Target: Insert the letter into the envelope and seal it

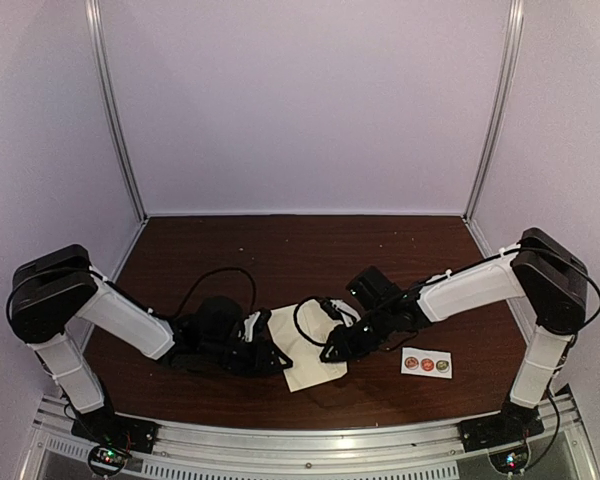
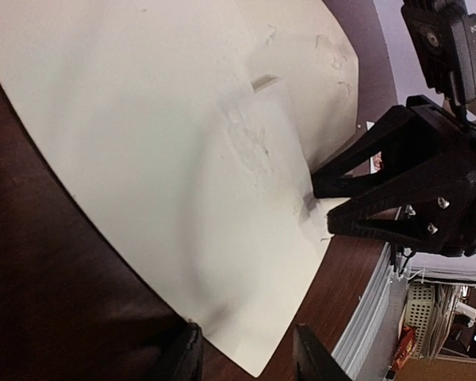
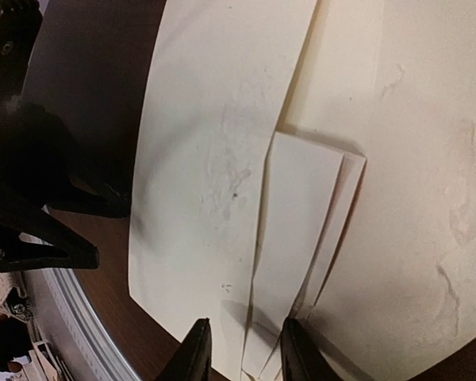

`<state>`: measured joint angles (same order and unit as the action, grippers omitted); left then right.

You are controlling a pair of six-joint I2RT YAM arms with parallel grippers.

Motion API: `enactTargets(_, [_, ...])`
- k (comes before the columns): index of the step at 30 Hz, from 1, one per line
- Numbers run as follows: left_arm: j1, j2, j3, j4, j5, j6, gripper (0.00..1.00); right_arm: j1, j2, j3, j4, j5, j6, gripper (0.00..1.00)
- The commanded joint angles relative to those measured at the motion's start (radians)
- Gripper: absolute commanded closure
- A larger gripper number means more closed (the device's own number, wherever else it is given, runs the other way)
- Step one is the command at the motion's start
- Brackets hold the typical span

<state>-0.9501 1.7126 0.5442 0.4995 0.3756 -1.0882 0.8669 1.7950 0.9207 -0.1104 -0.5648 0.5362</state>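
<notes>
Currently the envelope is lying flat between left gripper, half-open at its corner, and right gripper, narrowly parted over the folded letter at its mouth; it's light, floppy paper, so I'd take the stiffer fold.

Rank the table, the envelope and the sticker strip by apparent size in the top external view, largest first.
1. Table, by far the largest.
2. Envelope, though partly covered.
3. Sticker strip, smallest.

Top view dim w/ purple cast; wrist views brighter, envelope washed out, fingers blurry.
</notes>
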Motion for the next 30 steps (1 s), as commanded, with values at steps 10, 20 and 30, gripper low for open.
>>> enactTargets(10, [-0.005,0.04,-0.001,0.012,0.005,-0.002,0.6,0.038,0.041,0.013,0.061,-0.031,0.038,0.69])
enactTargets(20, [0.002,-0.033,-0.01,-0.033,-0.037,0.014,0.59,0.028,-0.032,0.03,0.01,0.029,0.023,0.67])
enactTargets(30, [0.04,-0.071,-0.001,-0.053,-0.043,0.037,0.59,-0.019,-0.043,0.044,-0.008,0.042,-0.005,0.62])
